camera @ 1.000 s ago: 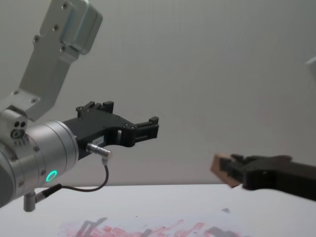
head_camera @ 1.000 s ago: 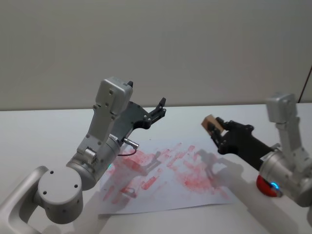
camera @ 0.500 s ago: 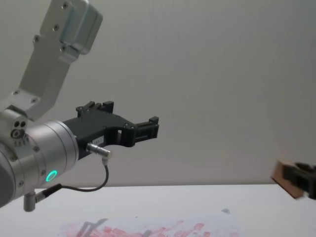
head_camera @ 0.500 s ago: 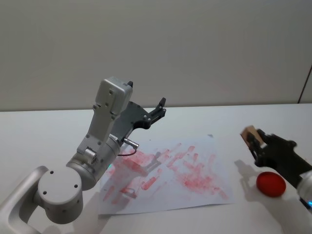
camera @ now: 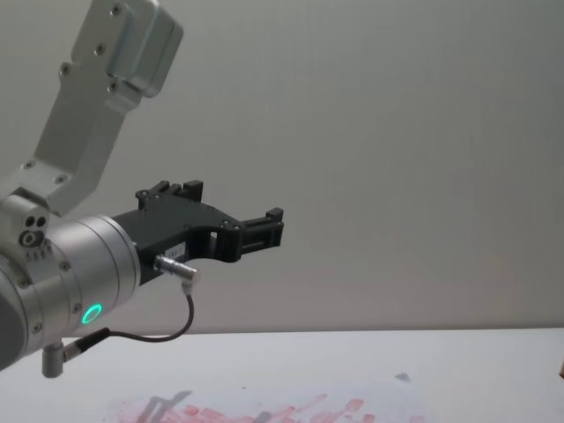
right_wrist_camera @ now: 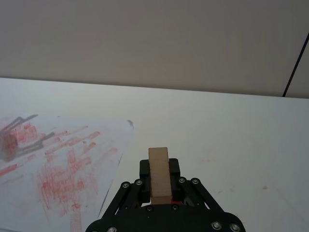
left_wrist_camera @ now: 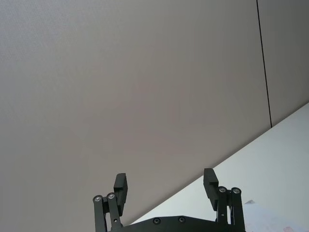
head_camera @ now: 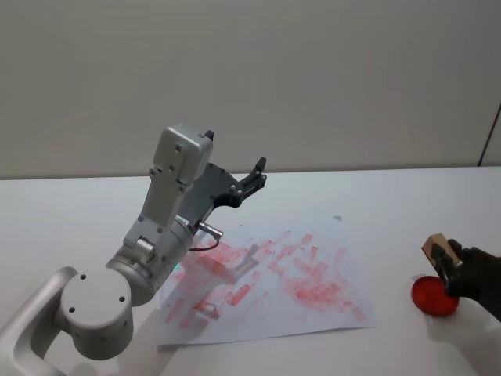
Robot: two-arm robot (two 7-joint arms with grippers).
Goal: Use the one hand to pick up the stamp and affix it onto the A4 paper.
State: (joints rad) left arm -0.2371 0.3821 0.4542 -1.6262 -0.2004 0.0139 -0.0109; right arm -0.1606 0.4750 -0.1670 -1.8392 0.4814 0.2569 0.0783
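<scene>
- Since a second ago the right pincer has drawn back from above the paper's right half to the right edge of the head view, carrying the stamp with it, and it has slid out of the chest view's right side; the left arm has not shifted.
- The left pincer is raised above the bench, over the far left part of the paper. Its two black fingers stand apart with nothing between them, pointing toward the far wall.
- The paper lies flat on the bench in the middle of the head view, covered with red and pink smeared prints, thickest toward its near centre.
- The stamp is clamped between the right pincer's fingers. It juts out past the fingertips, so its far end sticks forward of the pincer.
- In the right wrist view the stamp is a light wooden block with its long axis running along the fingers, away from the wrist; its narrow face is turned up to the camera.
- In the head view the stamp sits just above and beside a red round pad on the bench, right of the paper and apart from its edge.
- Whether the stamp touches the pad cannot be told.
</scene>
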